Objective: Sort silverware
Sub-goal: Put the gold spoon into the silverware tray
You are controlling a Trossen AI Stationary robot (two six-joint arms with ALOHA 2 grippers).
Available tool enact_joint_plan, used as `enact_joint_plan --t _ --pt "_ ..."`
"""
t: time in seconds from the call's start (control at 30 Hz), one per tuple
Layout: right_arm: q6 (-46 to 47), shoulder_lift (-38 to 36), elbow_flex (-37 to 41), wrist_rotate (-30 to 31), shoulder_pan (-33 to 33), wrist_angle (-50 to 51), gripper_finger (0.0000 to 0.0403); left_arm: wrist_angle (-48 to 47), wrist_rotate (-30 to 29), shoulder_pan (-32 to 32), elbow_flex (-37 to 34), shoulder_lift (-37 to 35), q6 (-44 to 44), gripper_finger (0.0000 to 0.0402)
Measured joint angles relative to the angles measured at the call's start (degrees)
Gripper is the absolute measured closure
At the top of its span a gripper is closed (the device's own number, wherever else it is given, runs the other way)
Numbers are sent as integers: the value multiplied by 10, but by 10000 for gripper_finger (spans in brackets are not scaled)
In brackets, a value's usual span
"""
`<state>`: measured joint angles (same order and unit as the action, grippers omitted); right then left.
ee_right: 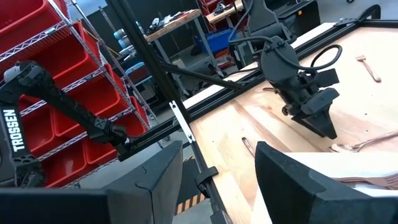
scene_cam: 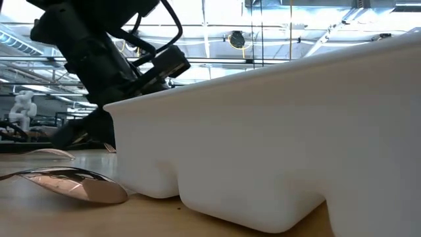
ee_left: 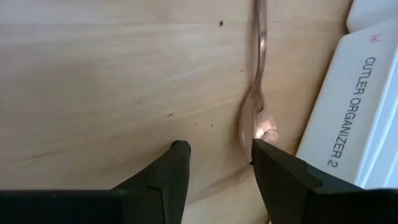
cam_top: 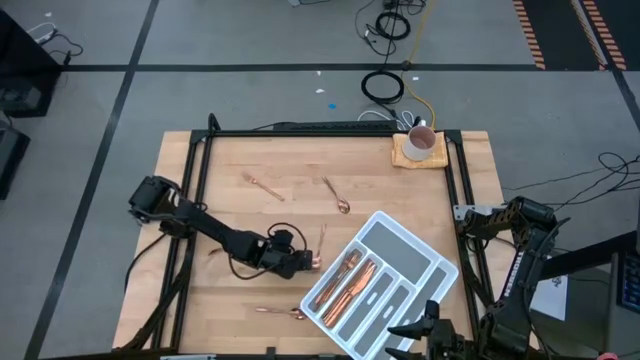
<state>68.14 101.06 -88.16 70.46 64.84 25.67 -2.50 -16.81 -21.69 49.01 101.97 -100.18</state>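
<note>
Wood table [cam_top: 250, 215] w/ scattered silverware [cam_top: 337, 196]; grey floor.

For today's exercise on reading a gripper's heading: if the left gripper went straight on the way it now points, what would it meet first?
The left gripper points down at the bare wooden table, jaws open. It would probably meet the tabletop first, just beside the copper spoon; its nearer finger may clip the bowl, though depth is unclear.

two dark jointed arms, black cables looped along them; matte black wedge-shaped fingers [ee_left: 177, 168].
</note>
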Motion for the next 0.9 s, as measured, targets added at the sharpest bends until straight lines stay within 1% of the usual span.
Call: enact_joint_plan --t 0.13,0.23,0.33,0.5,0.6,0.67,0.73,0.8,0.9 --pt "0 0 0 0 0 0 215 39 -5 1 0 17 1 223" --pt "0 0 0 0 -2 1 215 122 0 6 0 43 2 223" --pt "0 0 0 0 -3 0 215 178 6 12 0 66 2 223" --pt "3 0 0 0 -3 -1 215 198 31 20 2 76 0 224" --pt "3 0 0 0 -3 -1 215 195 31 23 2 76 0 232" --pt "2 0 0 0 -3 -1 215 192 20 27 2 79 0 249" --pt "-1 0 0 0 -5 1 215 196 12 35 3 93 -3 279" --pt "0 0 0 0 -6 3 215 227 9 43 5 110 -3 318" --pt "0 0 0 1 -9 3 215 303 4 46 5 135 16 381"
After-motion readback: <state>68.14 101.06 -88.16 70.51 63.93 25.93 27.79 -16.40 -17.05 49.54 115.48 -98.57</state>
